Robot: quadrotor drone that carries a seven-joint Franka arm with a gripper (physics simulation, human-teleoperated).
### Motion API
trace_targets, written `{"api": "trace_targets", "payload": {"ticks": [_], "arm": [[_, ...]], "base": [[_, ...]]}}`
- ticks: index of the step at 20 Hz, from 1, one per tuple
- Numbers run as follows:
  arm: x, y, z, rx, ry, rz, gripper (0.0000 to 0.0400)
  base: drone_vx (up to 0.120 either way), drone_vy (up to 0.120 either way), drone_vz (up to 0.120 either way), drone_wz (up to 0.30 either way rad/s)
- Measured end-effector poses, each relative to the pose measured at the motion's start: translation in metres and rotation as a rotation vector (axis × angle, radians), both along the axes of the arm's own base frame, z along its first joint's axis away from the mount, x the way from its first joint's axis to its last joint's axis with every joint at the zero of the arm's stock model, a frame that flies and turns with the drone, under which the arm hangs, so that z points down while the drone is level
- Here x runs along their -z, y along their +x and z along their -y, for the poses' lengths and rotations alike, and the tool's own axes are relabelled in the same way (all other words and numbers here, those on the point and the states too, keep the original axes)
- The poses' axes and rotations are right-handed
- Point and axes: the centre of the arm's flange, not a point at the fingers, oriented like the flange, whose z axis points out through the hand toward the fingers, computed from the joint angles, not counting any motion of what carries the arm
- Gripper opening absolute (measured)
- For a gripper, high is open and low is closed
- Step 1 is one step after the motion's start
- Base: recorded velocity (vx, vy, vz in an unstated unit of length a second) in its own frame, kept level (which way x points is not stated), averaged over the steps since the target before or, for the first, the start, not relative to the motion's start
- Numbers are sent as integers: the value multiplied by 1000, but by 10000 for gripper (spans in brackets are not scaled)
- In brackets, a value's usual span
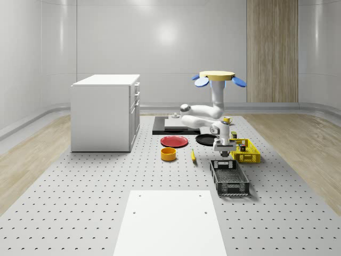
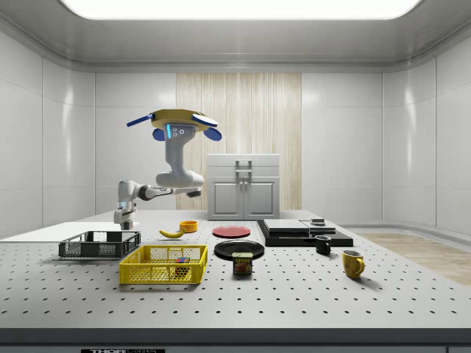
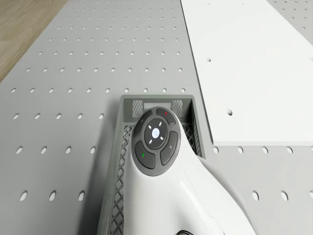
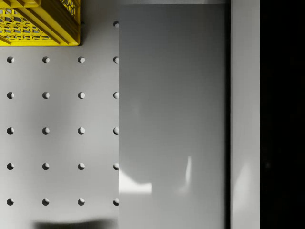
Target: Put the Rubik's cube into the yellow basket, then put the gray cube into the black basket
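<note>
Two baskets sit side by side on the perforated table (image 1: 80,213). The drone (image 1: 218,78) hovers above the table behind them, arm bent down so the gripper (image 1: 224,153) hangs over the far end of the black basket (image 1: 230,178); my guess is it's lining up a drop there. In the wrist view a flat gray surface sits close in front of the lens, probably the gray cube (image 4: 174,119) carried in the jaws, but I can't tell their spread or confirm a hold. The yellow basket (image 2: 162,265) already has the Rubik's cube (image 2: 182,260) inside. The black basket looks empty from the side.
</note>
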Motion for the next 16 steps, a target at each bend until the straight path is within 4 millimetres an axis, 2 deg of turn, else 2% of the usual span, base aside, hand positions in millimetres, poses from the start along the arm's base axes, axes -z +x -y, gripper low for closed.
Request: {"api": "trace_targets", "payload": {"ticks": [13, 16], "arm": [[0, 0, 0, 0, 0, 0, 250], [-2, 0, 0, 0, 0, 0, 250]], "base": [[120, 0, 0, 0], [27, 0, 0, 0]]}}
